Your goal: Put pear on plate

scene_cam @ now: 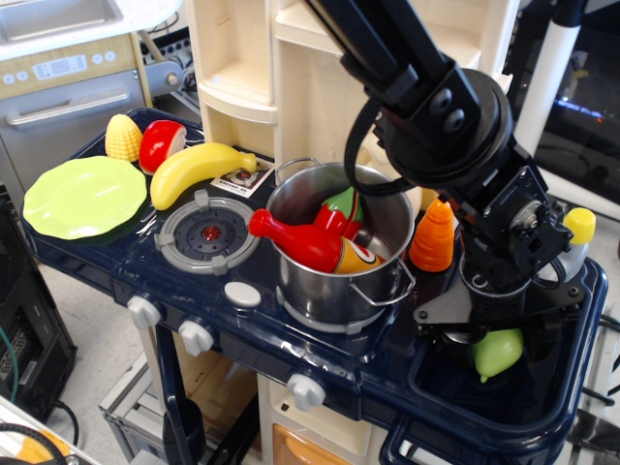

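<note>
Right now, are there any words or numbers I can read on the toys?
None can be read.
Card behind the banana: print too small.
Bottle in the pot: label blurred.
Grey panel top left: display unreadable.

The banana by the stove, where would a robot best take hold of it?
Probably across the thick middle of the banana, coming straight down from above. It lies flat on the counter, its sides are open there, and its ends taper.

pear [498, 352] top hidden by pincer [484, 334], pincer fingers unclear
</note>
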`<state>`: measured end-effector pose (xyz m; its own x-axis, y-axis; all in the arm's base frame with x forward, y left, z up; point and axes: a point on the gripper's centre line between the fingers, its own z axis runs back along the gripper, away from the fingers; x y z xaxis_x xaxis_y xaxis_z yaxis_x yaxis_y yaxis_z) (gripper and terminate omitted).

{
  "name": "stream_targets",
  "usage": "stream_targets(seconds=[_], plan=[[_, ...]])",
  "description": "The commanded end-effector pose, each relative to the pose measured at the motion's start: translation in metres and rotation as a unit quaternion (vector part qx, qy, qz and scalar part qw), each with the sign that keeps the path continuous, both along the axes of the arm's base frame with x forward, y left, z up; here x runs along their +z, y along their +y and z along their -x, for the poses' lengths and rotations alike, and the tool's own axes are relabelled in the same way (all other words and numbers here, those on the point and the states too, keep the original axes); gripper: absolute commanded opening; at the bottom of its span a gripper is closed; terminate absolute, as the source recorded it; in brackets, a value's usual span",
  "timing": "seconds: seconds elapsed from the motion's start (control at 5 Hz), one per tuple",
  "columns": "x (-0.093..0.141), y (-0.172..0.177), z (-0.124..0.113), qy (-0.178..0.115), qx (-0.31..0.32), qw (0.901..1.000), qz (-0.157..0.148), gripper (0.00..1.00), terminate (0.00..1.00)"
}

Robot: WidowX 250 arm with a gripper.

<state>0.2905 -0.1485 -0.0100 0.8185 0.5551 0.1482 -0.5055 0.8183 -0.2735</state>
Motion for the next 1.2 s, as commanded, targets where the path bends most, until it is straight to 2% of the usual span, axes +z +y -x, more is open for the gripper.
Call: stream_targets(seconds=[0.0, 0.2, 0.4, 0.6, 0.8, 1.0], plan=[[0.067, 0.005, 0.018, 0.023, 0.023, 0.997, -0.07, 0.0, 0.0], [0.117, 0.045, 0.033, 0.024, 0.023, 0.9879, -0.151, 0.0, 0.0], [0.168, 0.091, 0.033, 0.043, -0.005, 0.9806, -0.191, 0.0, 0.0], [0.217, 0.139, 0.019, 0.056, -0.05, 0.9778, -0.196, 0.0, 0.0], [0.234, 0.184, 0.006, 0.048, -0.083, 0.9692, -0.227, 0.0, 0.0], [0.204, 0.234, 0.006, 0.031, -0.099, 0.971, -0.216, 0.0, 0.0]])
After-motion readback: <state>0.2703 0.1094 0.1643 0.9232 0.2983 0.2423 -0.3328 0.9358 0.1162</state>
